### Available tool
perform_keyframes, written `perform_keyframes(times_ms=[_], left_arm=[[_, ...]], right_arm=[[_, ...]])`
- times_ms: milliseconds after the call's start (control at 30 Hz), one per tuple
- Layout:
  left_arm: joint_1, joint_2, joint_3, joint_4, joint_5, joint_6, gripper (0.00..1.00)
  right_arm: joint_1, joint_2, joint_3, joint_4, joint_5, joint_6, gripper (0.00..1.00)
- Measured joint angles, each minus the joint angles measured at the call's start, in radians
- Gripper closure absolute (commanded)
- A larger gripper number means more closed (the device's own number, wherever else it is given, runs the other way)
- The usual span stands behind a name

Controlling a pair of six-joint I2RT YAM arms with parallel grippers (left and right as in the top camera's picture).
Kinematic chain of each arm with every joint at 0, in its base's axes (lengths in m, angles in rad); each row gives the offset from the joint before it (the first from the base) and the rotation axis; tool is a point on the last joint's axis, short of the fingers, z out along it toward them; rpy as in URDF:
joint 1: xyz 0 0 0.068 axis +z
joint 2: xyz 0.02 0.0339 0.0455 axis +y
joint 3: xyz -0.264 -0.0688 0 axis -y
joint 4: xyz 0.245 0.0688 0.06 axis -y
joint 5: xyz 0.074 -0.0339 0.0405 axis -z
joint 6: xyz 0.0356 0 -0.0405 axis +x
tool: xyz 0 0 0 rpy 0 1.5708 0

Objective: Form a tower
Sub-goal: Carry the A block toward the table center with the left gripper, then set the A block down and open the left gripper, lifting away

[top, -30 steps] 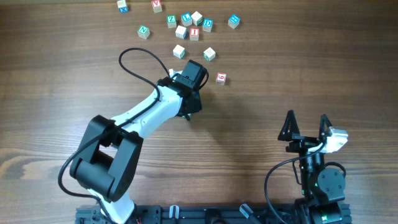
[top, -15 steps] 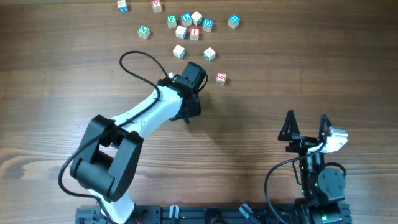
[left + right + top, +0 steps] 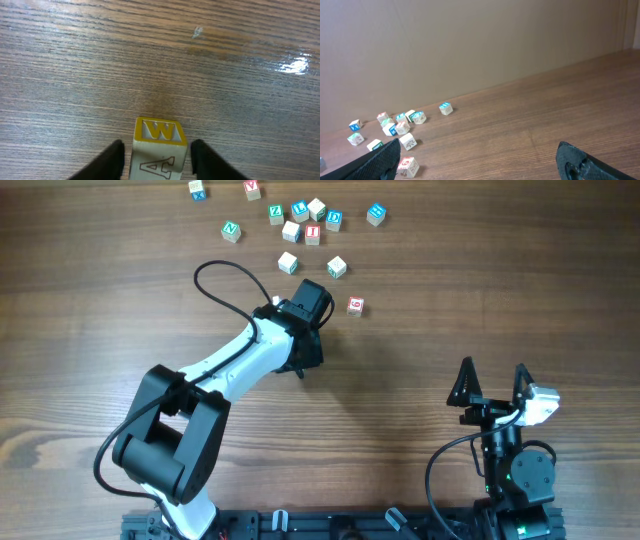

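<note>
Between the two fingers of the left gripper (image 3: 157, 143) stood a single cube. It was pale, with an A face uppermost and a yellow W on the side toward the wrist camera. Part of the cube ran off the bottom edge. A thin strip of wood grain showed on each side between cube and finger, so the jaws were slightly parted around it and not pinching it. From overhead, the left arm's black wrist hid both the fingers and the cube, over the middle of the table (image 3: 420, 300).

Beyond that wrist, toward the far edge, lay thirteen loose cubes (image 3: 313, 234). One with a red face (image 3: 355, 306) sat alone and nearest the wrist. Two pale ones (image 3: 288, 262) came next. Eight lay in a loose cluster behind them, and two more (image 3: 197, 189) were at the very top edge. One black cable (image 3: 215, 275) looped out from the left arm.

Well apart, near the front edge, the right gripper (image 3: 492, 385) was spread wide over bare wood. Its two dark fingertips stood at opposite bottom corners of its own camera's view, which showed the scattered cubes small and far off.
</note>
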Motion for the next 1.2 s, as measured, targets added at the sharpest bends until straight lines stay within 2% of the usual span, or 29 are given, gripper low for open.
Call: perform_keyframes(times_ms=[67, 267, 367, 433, 767, 1200], left_arm=[[0.000, 0.000, 0.000, 0.000, -0.001, 0.024, 0.31], [0.005, 0.000, 0.002, 0.032, 0.000, 0.072, 0.24], [0.049, 0.000, 0.031, 0.029, 0.004, 0.095, 0.12], [0.095, -0.001, 0.060, 0.032, 0.003, 0.104, 0.00], [0.351, -0.006, 0.082, -0.042, 0.003, 0.111, 0.00], [0.374, -0.006, 0.082, -0.042, 0.003, 0.111, 0.00]], right_arm=[[0.000, 0.000, 0.000, 0.000, 0.000, 0.000, 0.00], [0.000, 0.000, 0.000, 0.000, 0.000, 0.000, 0.00], [0.000, 0.000, 0.000, 0.000, 0.000, 0.000, 0.00], [0.000, 0.000, 0.000, 0.000, 0.000, 0.000, 0.00], [0.000, 0.000, 0.000, 0.000, 0.000, 0.000, 0.00], [0.000, 0.000, 0.000, 0.000, 0.000, 0.000, 0.00]])
